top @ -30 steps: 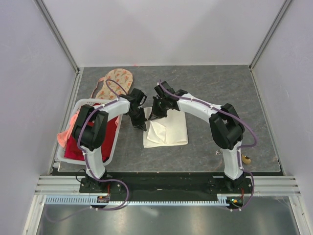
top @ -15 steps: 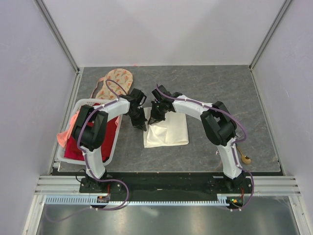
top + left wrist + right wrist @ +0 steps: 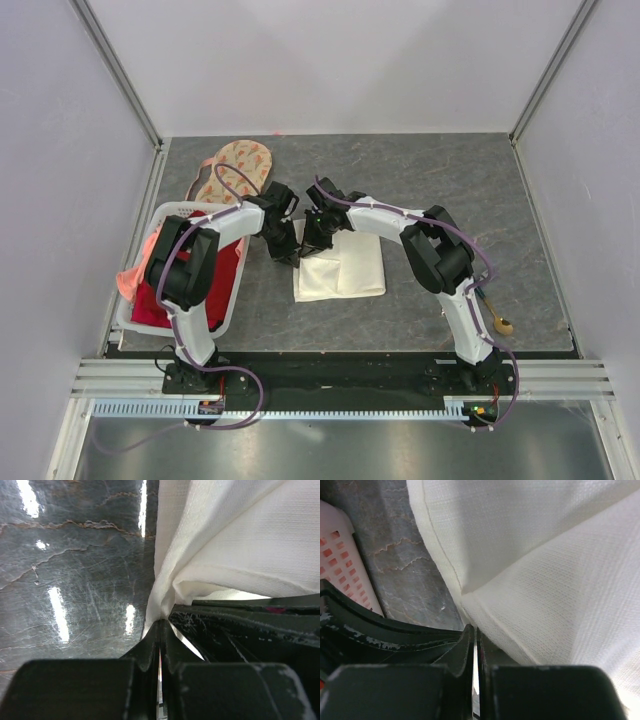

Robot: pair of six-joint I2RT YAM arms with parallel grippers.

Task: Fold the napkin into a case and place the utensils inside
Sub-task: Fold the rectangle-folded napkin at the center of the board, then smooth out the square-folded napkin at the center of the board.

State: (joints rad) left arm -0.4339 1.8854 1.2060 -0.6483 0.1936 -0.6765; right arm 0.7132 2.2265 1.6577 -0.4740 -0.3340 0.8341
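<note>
Cream napkin (image 3: 345, 268), top view: folded into a rough rectangle, flat on the grey marbled table (image 3: 430, 170) near the middle, between the two arms.
Top view, left gripper (image 3: 289, 256): down at the middle of the cloth's left edge, just beside the other gripper.
Top view, right gripper (image 3: 309, 248): on the same edge, reaching in from the right.
Top view, spoon (image 3: 503, 325): gold, near the table's right front edge, well apart from the cloth.
Top view, basket (image 3: 178, 207): white, at the left, holding a red cloth (image 3: 150, 300); a peach floral cloth (image 3: 240, 160) lies behind it.
Left wrist view, fingers (image 3: 147, 650): pressed together, clamped on a gathered edge of the cloth, which bunches into the tips and fans up to the right; dark parts of the other gripper sit just beside them.
Right wrist view, fingers (image 3: 462, 650): together, with the hemmed edge running down into the tips; two layers of cloth spread above and to the right, and the basket's lattice wall shows at the left.
</note>
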